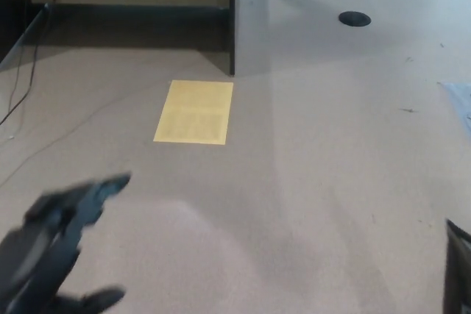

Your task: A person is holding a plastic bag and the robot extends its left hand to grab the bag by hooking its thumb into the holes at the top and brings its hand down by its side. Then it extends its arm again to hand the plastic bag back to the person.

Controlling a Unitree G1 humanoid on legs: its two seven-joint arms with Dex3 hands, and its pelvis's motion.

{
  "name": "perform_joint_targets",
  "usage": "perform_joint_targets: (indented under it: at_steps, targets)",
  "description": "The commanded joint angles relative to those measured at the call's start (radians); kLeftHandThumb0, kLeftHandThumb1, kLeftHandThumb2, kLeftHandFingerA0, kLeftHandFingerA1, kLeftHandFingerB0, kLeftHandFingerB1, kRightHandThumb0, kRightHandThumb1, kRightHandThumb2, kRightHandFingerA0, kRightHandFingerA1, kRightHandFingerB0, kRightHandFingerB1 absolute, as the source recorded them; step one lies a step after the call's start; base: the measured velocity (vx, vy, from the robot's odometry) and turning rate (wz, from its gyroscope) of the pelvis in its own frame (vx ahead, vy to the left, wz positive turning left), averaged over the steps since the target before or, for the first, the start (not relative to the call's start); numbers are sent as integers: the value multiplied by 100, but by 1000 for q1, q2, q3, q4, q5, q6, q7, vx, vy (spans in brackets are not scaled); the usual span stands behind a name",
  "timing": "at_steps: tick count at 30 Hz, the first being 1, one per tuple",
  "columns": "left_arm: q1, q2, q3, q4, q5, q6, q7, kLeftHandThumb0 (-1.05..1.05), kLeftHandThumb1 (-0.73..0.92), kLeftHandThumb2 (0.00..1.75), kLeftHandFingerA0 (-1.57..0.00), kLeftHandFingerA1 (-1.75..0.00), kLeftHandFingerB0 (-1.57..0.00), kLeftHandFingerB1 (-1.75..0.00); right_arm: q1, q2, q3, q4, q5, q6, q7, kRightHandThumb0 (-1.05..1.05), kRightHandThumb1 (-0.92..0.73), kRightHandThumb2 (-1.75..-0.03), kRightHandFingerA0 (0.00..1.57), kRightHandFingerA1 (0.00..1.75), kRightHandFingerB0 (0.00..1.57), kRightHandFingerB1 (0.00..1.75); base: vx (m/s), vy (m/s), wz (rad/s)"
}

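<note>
1. The robot's left hand (55, 244) sits low in the bottom-left corner of the head view, dark and smeared by motion blur; its fingers (99, 190) reach up and to the right, with the thumb (96, 301) apart from them lower down near the picture's edge; the hand is spread and holds nothing.
2. The plastic bag (458, 270) shows only as a thin black sliver at the lower right edge of the picture, well apart from the left hand; no lettering or handle holes on it can be made out.
3. The right hand does not appear anywhere in the view.
4. A tan carpeted floor (294, 182) fills most of the scene; a yellow sheet of paper (194, 112) lies flat on it, left of centre and above the left hand, not touching it.
5. A grey upright panel (250, 20) with a dark vertical edge stands behind the paper at the top centre; a small dark round disc (355, 18) lies on the pale surface to its right.
6. A thin dark cable (26, 71) trails down the floor at the far left; a dark baseboard (132, 11) runs along the wall at the top left.
</note>
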Motion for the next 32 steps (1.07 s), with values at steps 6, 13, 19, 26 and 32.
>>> perform_joint_targets:
  at_steps: [6, 13, 19, 26, 32]
  targets:
    - [189, 42, 134, 602, -121, -530, 324, -12, 53, 56, -20, -31, -31, -34, -18, 4, -26, 46, 27, -7, -28, -21, -63, -58, 72, 50, 49, 40, 0, 0, 0]
    - [131, 92, 115, 797, -68, -548, 394, -10, 55, 56, -22, -33, -36, -34, -32, 14, -33, 51, 33, 2, -31, -20, -63, -59, 72, 50, 49, 40, 0, 0, 0]
    - [76, 85, 117, 887, -184, -571, 268, -7, 43, 89, -9, -49, -31, -55, -45, 8, -39, 65, 31, -5, -34, -20, -64, -59, 72, 51, 48, 41, 0, 0, 0]
    - [56, 42, 161, 953, -315, -569, 194, -9, 61, 58, -36, -37, -57, -38, -54, 16, -60, 83, 38, -24, -31, -23, -63, -59, 75, 51, 46, 37, 0, 0, 0]
    - [84, 12, 179, 957, -439, -523, 75, -13, 62, 62, -45, -40, -57, -39, -19, 9, -41, 86, 2, -34, -76, -22, -58, -58, 73, 49, 46, 37, 0, 0, 0]
